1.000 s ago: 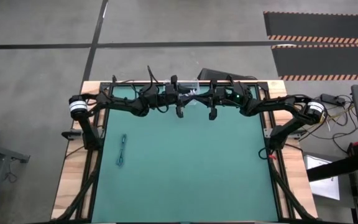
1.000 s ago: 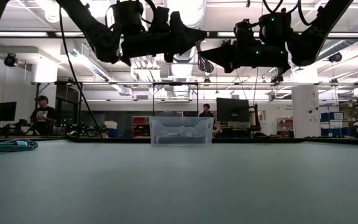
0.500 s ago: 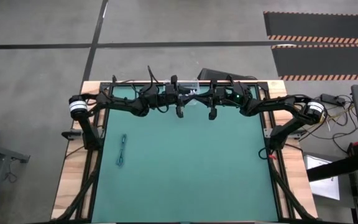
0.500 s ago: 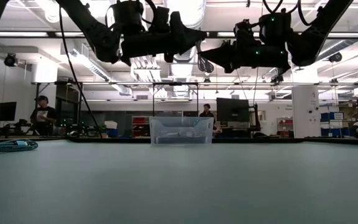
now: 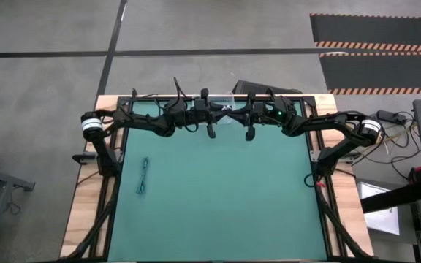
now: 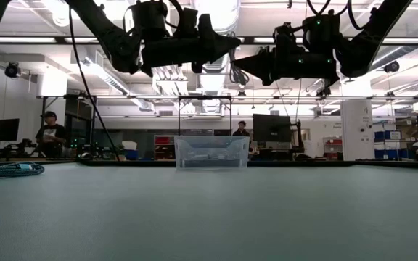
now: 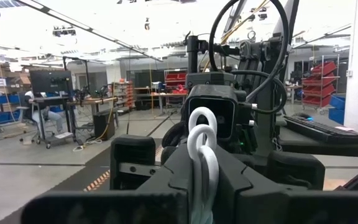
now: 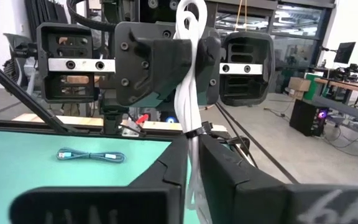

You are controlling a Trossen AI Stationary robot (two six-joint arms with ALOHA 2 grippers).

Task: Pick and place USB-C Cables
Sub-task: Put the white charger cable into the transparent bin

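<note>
Both grippers meet high above the table's far edge, tip to tip, each shut on one white USB-C cable bundle (image 8: 191, 93). My left gripper (image 7: 202, 186) comes from the table's left and my right gripper (image 8: 194, 186) from its right. They show together in the high view, with the left gripper (image 5: 224, 115) beside the right gripper (image 5: 234, 115). The teal cable (image 5: 144, 176) lies flat near the left edge and shows as teal cable (image 8: 91, 155) in the right wrist view. The black cable and the other white one are not visible. My left gripper pinches the white bundle between its two fingers (image 8: 148, 62), level from the table's left. One looped end (image 7: 201, 130) sticks out past its fingertips. The bundle is clear of the table. My right gripper pinches the same bundle between its two fingers, level from the table's right, just past the black tie (image 8: 197, 132). The bundle runs on from its fingertips into the left gripper's fingers. A loop of cord (image 6: 239, 75) hangs below.
A clear plastic bin (image 6: 211, 153) stands at the middle of the far edge, under the two grippers; its rim shows in the high view as bin (image 5: 221, 98). The green mat (image 5: 225, 197) is bare apart from the teal cable. People (image 6: 49, 134) are in the room behind.
</note>
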